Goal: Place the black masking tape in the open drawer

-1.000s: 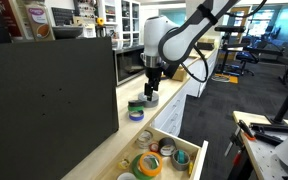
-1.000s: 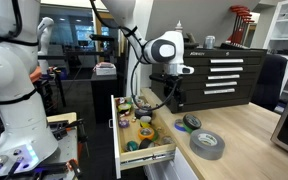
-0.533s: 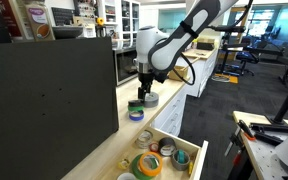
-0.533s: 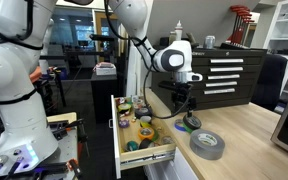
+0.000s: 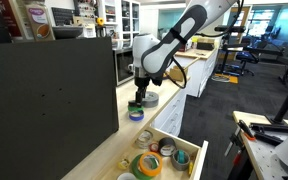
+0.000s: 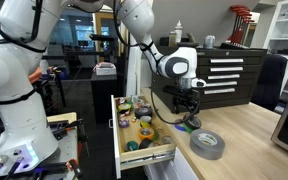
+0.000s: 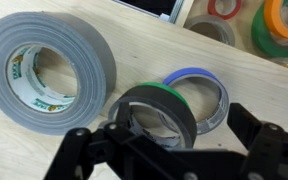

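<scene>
The black masking tape [image 7: 152, 112], a dark ring on top of a green roll, lies on the pale wooden counter, overlapping a small blue roll [image 7: 206, 92]. My gripper [image 7: 182, 122] is open and low over it, one finger at its left edge and the other well to its right. In both exterior views the gripper [image 5: 137, 98] [image 6: 191, 117] hangs just above the tape [image 6: 187, 125]. The open drawer [image 5: 170, 118] [image 6: 149, 155] stands pulled out beside the counter, holding several coloured rolls. Its edge shows at the top right of the wrist view [image 7: 189, 14].
A wide grey roll [image 7: 44, 65] [image 6: 208, 144] lies on the counter close to the black tape. A large black panel [image 5: 49, 95] stands along the counter. A dark tool chest [image 6: 219, 75] stands on the counter.
The arm has moved across the counter away from the drawer and come down, so the open gripper now sits just over the black tape.
</scene>
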Robot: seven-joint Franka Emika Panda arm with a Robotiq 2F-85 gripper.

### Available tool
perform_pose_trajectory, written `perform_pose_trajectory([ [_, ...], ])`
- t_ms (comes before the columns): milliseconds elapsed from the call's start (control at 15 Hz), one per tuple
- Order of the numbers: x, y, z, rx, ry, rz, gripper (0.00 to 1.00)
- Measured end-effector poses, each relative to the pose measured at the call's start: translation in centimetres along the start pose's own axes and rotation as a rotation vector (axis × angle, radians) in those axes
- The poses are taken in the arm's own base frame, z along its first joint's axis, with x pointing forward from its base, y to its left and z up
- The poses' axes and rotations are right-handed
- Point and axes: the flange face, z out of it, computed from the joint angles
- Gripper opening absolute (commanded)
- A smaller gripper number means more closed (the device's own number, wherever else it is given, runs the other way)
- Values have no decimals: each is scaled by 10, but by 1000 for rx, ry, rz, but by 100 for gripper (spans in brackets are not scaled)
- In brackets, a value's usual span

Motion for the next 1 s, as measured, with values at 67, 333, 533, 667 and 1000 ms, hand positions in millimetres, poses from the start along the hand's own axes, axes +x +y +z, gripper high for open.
perform_pose_trajectory([
  [67,2,-1,3,16,2,-20,100],
  [333,6,-1,13,61,12,-116,75],
  [533,6,-1,15,82,20,-168,60],
  [667,6,-1,15,100,29,-186,46],
  [1000,5,5,14,135,49,-208,14],
])
